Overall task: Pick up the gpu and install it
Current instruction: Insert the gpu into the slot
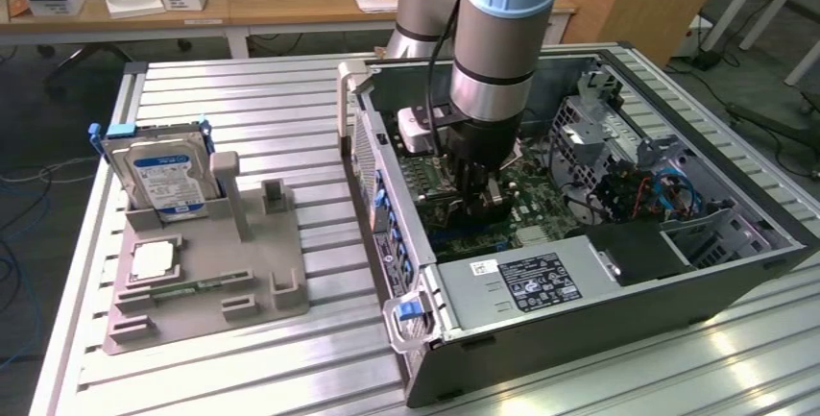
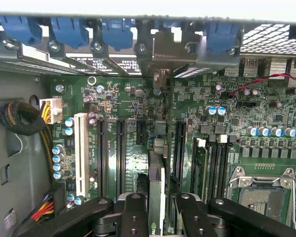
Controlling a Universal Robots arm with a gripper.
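The arm is reached down into the open computer case point(image 1: 602, 272) on the desk point(image 1: 256, 99); its claw point(image 2: 157, 207) is closed narrow on the gpu point(image 2: 157, 197), held edge-on above the motherboard point(image 2: 133, 123); this looks like the install step, with the card near the case's rear wall; seating it calls for lining its edge with a long slot point(image 2: 178, 148) and pressing straight down

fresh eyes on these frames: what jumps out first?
The arm's gripper is down inside the open computer case, over the green motherboard. In the wrist view it grips the gpu edge-on, standing upright among the board's long slots, its metal bracket up at the case's rear wall. On the exterior view's left, a grey tray holds a hard drive standing upright.
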